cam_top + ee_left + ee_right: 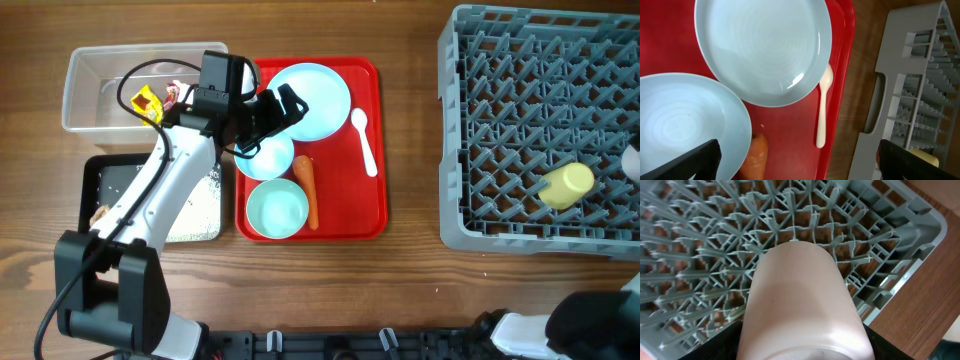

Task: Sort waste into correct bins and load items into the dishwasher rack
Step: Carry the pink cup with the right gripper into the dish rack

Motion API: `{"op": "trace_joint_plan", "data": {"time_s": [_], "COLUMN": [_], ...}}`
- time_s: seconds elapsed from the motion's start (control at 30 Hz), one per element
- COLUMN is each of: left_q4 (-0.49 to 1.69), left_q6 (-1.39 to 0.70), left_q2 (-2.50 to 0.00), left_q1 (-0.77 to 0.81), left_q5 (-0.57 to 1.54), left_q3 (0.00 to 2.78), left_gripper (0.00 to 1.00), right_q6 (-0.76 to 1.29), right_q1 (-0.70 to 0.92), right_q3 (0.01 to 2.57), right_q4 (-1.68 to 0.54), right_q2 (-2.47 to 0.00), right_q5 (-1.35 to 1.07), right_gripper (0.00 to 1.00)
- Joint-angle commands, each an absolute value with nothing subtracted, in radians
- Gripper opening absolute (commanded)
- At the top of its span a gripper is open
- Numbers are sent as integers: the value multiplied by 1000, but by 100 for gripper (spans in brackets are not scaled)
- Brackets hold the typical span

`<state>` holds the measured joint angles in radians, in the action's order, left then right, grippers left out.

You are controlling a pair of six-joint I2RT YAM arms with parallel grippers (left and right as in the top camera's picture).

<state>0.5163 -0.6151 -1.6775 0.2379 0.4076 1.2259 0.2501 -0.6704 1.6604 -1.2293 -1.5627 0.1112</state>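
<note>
My left gripper (285, 105) (800, 167) is open and empty above the red tray, beside the light blue plate (318, 92) (765, 45). Two light blue bowls (268, 157) (277, 209) sit on the tray in front of the plate. An orange carrot (307, 188) (756, 155) lies next to them. The white spoon (365, 142) (823, 107) lies to the plate's right. My right gripper (800, 347) is shut on the pale pink cup (800, 300), held over the grey dishwasher rack (520, 60) (715, 240) near its right edge. A yellow cup (567, 186) lies in the rack.
The red serving tray (375, 215) sits at the centre. The clear tub (95, 75) at the back left holds yellow and red-silver wrappers (150, 100). The black tray (92, 185) in front of it holds white rice grains and a brown lump (101, 213).
</note>
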Motion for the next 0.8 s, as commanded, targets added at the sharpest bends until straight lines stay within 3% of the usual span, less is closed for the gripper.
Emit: {"op": "trace_joint_plan", "data": {"time_s": [0.0,0.77], "left_q4": [514,514], "left_q6": [-607,-607], "left_q2": [-1682,-1682], "left_q1": [233,233], "left_q5": [391,391], "left_q3": [1230,1230], "left_gripper": [100,100], "right_q6": [276,260], "right_q1": [-684,-794], "right_q3": [1675,1668], "right_q4": [-1224,-1162], "right_q2": [-1639,-1945], "right_q5": [143,83], "right_gripper": [59,59]}}
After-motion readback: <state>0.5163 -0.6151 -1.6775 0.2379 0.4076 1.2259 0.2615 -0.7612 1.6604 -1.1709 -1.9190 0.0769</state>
